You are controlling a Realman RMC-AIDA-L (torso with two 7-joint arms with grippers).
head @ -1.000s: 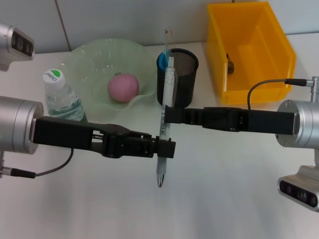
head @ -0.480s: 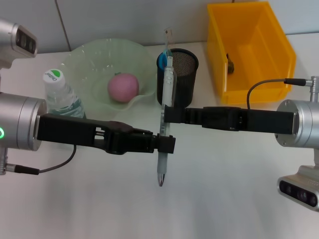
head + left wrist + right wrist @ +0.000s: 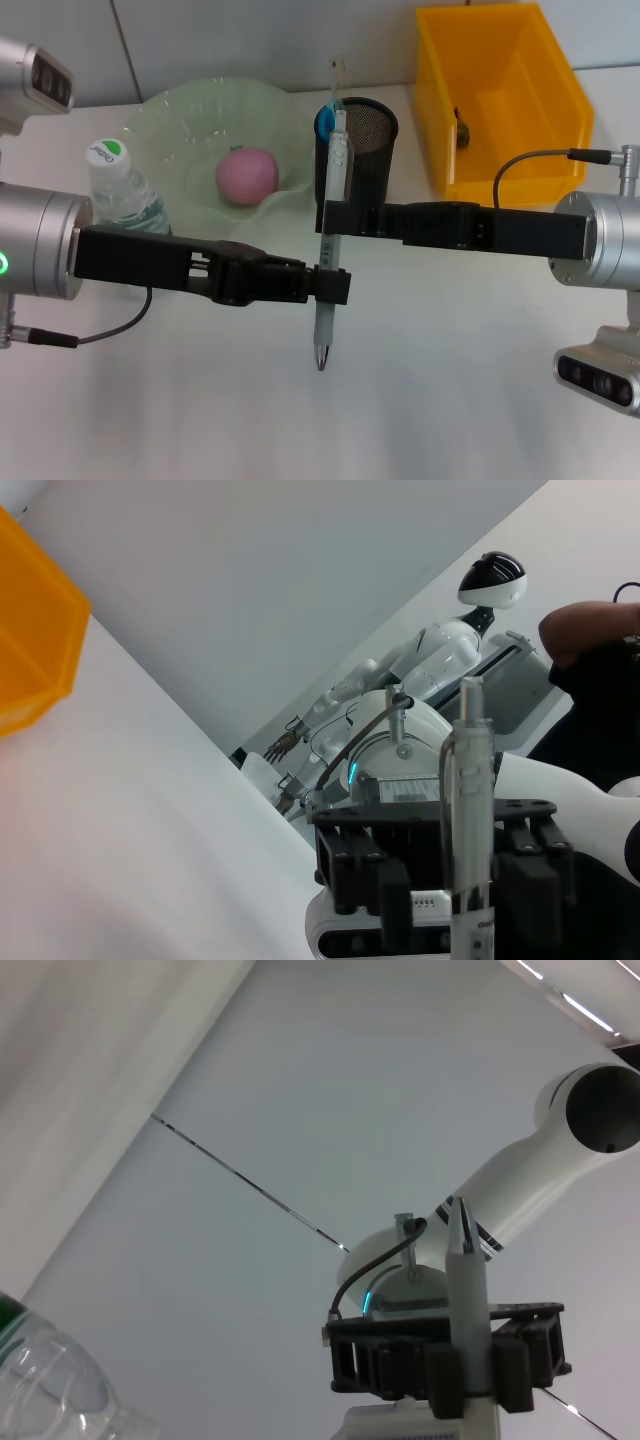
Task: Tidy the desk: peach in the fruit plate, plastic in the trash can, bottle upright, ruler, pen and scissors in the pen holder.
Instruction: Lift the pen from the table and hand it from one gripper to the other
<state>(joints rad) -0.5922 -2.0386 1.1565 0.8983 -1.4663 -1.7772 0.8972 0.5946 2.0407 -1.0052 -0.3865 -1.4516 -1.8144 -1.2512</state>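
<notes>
A clear pen (image 3: 322, 335) hangs upright over the table, tip down, in front of the black mesh pen holder (image 3: 372, 150). My left gripper (image 3: 335, 285) is shut on the pen's lower half. My right gripper (image 3: 330, 218) reaches in from the right at the pen's upper half, open, with a finger on each side. The left wrist view shows the pen (image 3: 468, 780) between those fingers. The holder contains blue-handled scissors (image 3: 325, 122) and a clear ruler (image 3: 336, 72). The peach (image 3: 247, 175) lies in the green plate (image 3: 170, 115). The bottle (image 3: 125, 200) stands upright.
A yellow bin (image 3: 500, 100) stands at the back right with a small dark thing (image 3: 462, 128) inside. The plate and bottle sit at the back left, behind my left arm. White tabletop lies below the pen tip.
The right gripper has pushed slightly left at the pen. The left gripper and pen have stayed at about the same height.
</notes>
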